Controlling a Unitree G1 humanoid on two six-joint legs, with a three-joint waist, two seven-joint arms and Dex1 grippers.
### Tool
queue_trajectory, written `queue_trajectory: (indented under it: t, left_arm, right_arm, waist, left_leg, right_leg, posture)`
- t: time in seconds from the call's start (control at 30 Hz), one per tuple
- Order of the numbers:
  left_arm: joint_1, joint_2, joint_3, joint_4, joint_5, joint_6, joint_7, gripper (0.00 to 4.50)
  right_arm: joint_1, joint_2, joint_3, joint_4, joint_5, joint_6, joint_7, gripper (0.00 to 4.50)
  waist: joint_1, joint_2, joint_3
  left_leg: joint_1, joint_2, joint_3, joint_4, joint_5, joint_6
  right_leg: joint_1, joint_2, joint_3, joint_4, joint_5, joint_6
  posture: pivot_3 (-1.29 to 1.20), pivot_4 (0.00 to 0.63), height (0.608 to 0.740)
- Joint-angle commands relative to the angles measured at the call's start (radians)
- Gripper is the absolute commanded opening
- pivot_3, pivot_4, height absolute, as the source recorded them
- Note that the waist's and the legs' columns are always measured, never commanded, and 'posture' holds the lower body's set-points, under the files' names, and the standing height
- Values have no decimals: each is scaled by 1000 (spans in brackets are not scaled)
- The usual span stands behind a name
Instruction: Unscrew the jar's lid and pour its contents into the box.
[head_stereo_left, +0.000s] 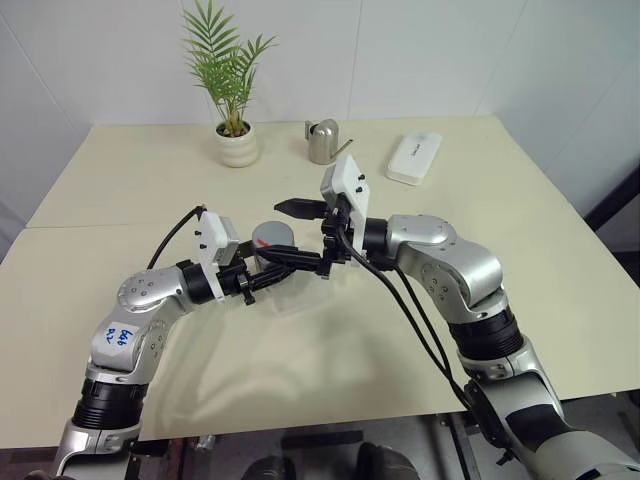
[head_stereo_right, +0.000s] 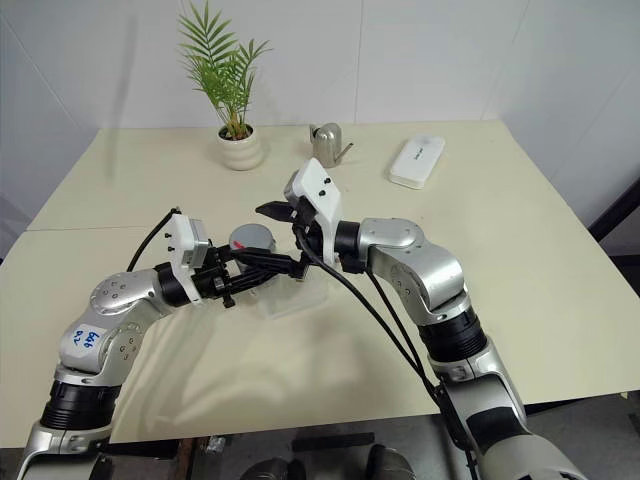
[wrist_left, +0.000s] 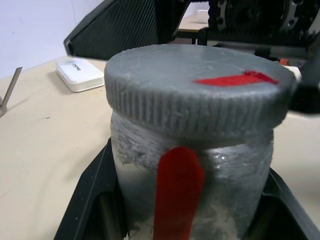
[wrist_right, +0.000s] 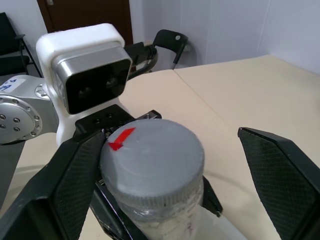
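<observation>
The jar (wrist_left: 195, 165) was clamped in the left gripper (head_stereo_left: 275, 262) above the box (head_stereo_left: 290, 295). Right gripper (wrist_right: 175, 165) straddled the lid (wrist_right: 152, 155), spread wide. An off-centre closure could probably twist the jar loose.

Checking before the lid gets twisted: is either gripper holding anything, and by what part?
The left gripper holds the small silvery-white jar by its body, below the grey ribbed lid. The right gripper straddles the lid, open.
</observation>
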Motion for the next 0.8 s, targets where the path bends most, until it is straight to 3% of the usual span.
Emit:
queue_trajectory:
  t: [0.03,0.13,0.17,0.37,0.63,0.8]
  left_arm:
    - [-19,-6,11,-32,-14,-3,1,1972]
    - [-22,-9,10,-32,-14,1,0,1972]
    - [-23,-10,10,-33,-15,3,1,1972]
    - [-36,-16,18,-32,-21,12,2,1972]
    - [-63,-29,35,-38,-63,34,-19,1972]
    - [-120,10,14,0,-115,47,-192,1972]
  right_arm:
    - [2,13,-11,-57,25,-1,10,4500]
    - [4,20,-12,-44,15,-9,1,4500]
    - [5,22,-14,-42,15,-9,-1,4317]
    - [17,26,-15,-38,12,-13,-1,2563]
    - [12,10,-22,-5,4,-54,43,2540]
    - [-61,-113,-13,49,92,-92,396,2540]
  waist:
    - [0,0,0]
    - [0,0,0]
    - [0,0,0]
    - [0,0,0]
    - [0,0,0]
    - [2,0,0]
  left_leg:
    - [0,0,0,0,0,0]
    - [0,0,1,0,0,0]
    - [0,0,1,0,0,0]
    - [0,1,2,0,0,0]
    - [0,1,4,0,0,0]
    - [-1,1,4,1,0,0]
  right_leg:
    - [0,0,0,0,0,0]
    - [-1,0,0,0,0,0]
    - [-1,0,0,0,0,0]
    - [-1,0,1,0,0,0]
    - [-2,0,1,0,0,0]
    - [-3,0,1,0,0,0]
  posture:
    - [0,150,740]
    - [0,150,740]
    - [0,150,740]
    - [0,150,740]
    - [0,150,740]
    - [0,150,740]
